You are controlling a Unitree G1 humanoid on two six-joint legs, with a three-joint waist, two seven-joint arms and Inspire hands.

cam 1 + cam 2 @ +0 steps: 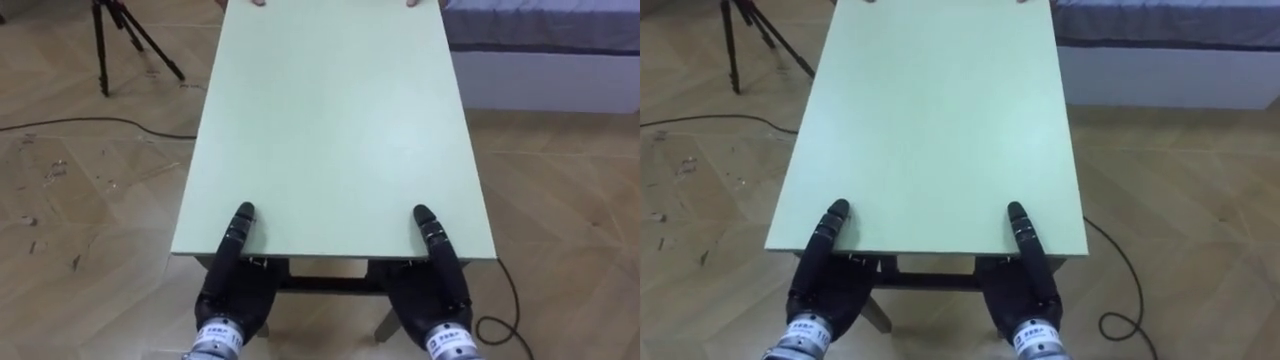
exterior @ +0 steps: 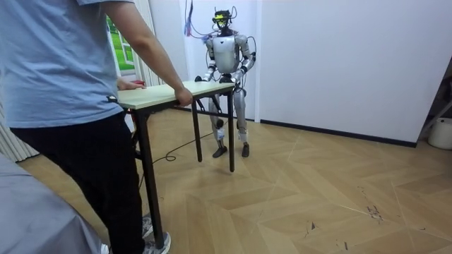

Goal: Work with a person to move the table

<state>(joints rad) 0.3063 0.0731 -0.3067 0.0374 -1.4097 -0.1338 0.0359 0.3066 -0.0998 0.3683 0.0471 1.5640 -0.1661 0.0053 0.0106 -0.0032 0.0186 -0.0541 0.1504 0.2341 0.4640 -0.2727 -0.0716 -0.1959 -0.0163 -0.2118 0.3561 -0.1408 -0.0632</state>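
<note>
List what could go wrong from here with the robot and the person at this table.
1. The left hand and right hand meet the table only at its near edge; a sudden pull by the person might slip it free.
2. The tripod stands off the table's left side, the bed by its far right corner; a swing could strike either.

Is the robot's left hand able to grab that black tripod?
Probably not. The left robot hand sits at the near edge of the pale green table, and the black tripod stands far off.
</note>
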